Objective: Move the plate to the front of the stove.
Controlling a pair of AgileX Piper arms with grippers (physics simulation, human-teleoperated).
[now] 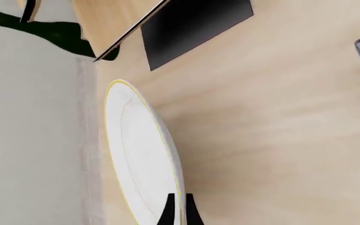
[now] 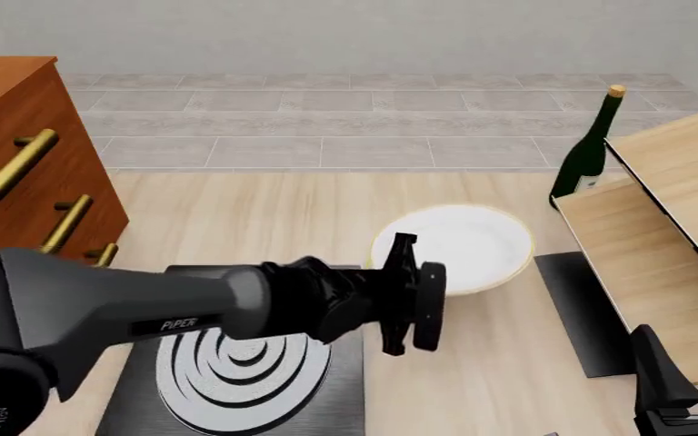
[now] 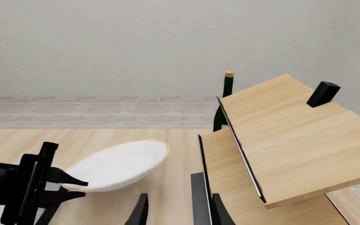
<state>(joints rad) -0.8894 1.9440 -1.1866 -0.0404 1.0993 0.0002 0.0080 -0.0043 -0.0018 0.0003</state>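
Left gripper [image 2: 388, 272]: fingers pinched on the near edge of the plate [image 2: 461, 247], one above the rim and one below, as the right wrist view shows [image 3: 73, 183]. Plate is off the table, tilted, its far side higher than the held side.

Plate hangs just beyond the gripper, out along the line of the fingers, over bare table [image 2: 264, 213]. A round plate has no long axis; what counts is its tilt.

Stove [image 2: 246, 363] sits under the left forearm, nearer the camera than the plate and to the left (burner rings partly hidden by the arm). My reading: the plate must come back and leftward toward the stove's near side, then level out before release.

Right gripper [image 3: 174, 208]: low at the right, fingers apart, holding nothing, well apart from the plate. Left arm clearly has the job.

Also present: wine bottle [image 2: 589, 150], wooden shelf [image 2: 671, 227], drawer cabinet [image 2: 22, 163].
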